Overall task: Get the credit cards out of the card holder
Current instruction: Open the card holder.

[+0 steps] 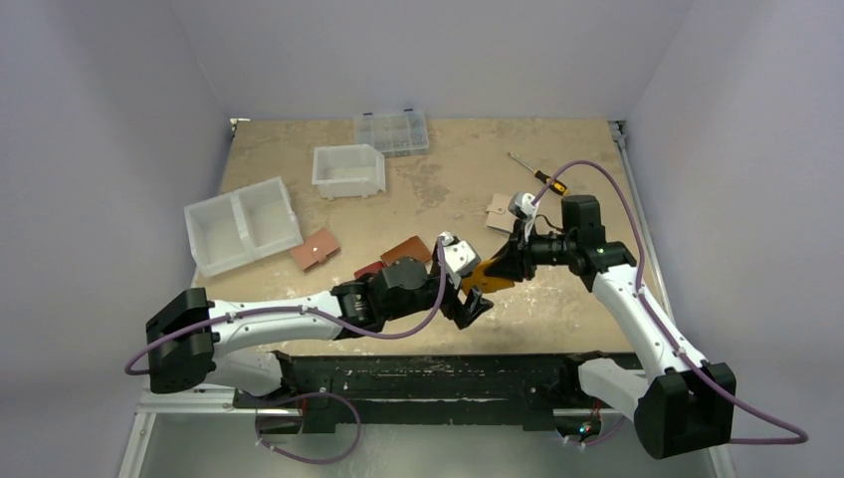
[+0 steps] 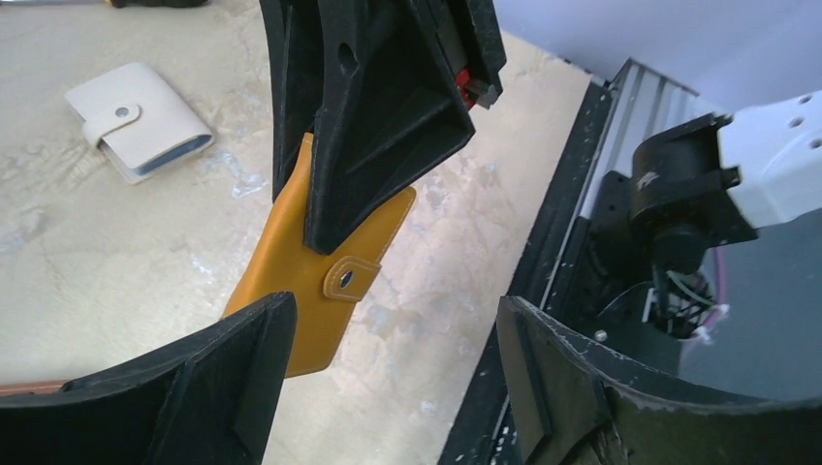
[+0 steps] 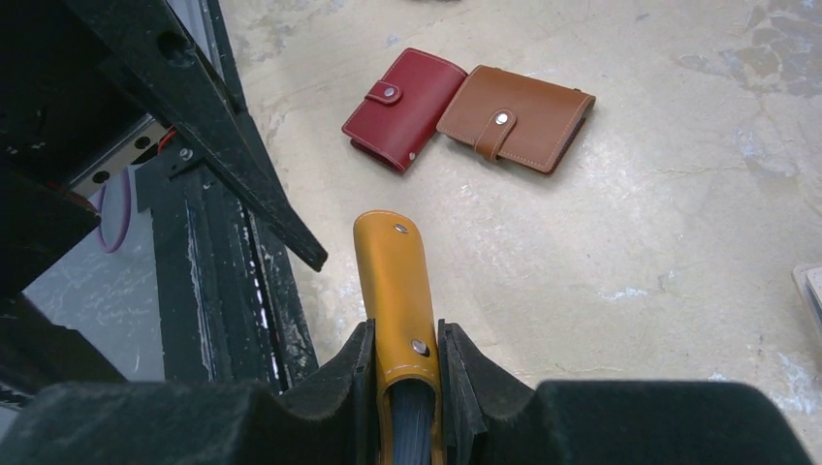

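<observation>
My right gripper is shut on the mustard-yellow card holder and holds it above the table near the front middle. In the right wrist view the holder stands edge-on between the jaws of that gripper. Its snap tab lies closed over it, and the bluish-grey edges of the credit cards show inside. My left gripper is open and empty. The holder's lower end hangs just past its left finger, not gripped.
A dark red wallet and a brown wallet lie side by side on the table. A whitish wallet, a screwdriver, white bins, a clear organiser and a pinkish wallet lie farther back.
</observation>
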Available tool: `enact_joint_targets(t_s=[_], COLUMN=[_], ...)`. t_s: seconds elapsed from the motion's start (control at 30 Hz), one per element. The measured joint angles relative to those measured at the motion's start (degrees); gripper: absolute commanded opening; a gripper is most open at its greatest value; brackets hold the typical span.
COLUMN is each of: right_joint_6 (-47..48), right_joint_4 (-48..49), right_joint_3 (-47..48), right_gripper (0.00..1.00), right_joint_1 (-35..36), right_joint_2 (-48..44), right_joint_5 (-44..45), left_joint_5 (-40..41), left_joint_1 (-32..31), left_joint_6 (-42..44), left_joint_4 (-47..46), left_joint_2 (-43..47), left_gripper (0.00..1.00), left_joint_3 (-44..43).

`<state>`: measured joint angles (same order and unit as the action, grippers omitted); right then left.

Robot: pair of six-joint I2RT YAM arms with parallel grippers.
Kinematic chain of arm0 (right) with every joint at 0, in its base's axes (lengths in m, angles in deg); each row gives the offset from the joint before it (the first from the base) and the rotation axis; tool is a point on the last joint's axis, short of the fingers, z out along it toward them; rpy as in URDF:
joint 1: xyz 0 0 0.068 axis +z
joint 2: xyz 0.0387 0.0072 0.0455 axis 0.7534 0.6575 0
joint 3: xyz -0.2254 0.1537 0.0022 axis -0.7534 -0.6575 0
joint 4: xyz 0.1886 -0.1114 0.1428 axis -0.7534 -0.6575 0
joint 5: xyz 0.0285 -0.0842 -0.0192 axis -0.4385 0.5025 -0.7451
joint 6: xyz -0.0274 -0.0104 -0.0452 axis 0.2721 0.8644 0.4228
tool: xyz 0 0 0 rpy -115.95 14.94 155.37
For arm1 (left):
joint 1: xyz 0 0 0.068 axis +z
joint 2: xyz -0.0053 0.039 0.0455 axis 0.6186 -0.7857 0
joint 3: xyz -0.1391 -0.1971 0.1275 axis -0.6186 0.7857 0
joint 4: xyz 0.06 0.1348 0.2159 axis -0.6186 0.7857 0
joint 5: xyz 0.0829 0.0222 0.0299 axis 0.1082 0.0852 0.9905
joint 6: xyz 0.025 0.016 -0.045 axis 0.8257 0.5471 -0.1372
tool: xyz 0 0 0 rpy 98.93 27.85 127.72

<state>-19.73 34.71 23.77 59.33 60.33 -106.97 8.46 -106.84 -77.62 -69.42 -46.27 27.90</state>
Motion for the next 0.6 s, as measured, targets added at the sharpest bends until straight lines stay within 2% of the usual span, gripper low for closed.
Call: enact_joint_targets(t_s=[0.13, 0.23, 0.6], right_joint_6=[0.0, 0.0, 0.0], right_joint_4=[0.0, 0.0, -0.1], right_joint_3=[0.1, 0.1, 0.1], right_gripper=[0.0, 0.0, 0.0], right_joint_1=[0.0, 0.0, -0.1], right_joint_2=[0.0, 0.3, 1.0], right_joint_5=[0.0, 0.0, 1.2], left_joint_5=[0.3, 0.7, -3.3], left_joint_1=[0.0, 0.1, 4.9], left_joint_6=[5.3, 6.9, 5.0], left_joint_4=[2.0, 3.3, 5.4], left_joint_2=[-1.5, -3.3, -6.7], left_gripper=[0.78, 0.73, 0.55], left_joint_3=[-1.8, -4.0, -6.8])
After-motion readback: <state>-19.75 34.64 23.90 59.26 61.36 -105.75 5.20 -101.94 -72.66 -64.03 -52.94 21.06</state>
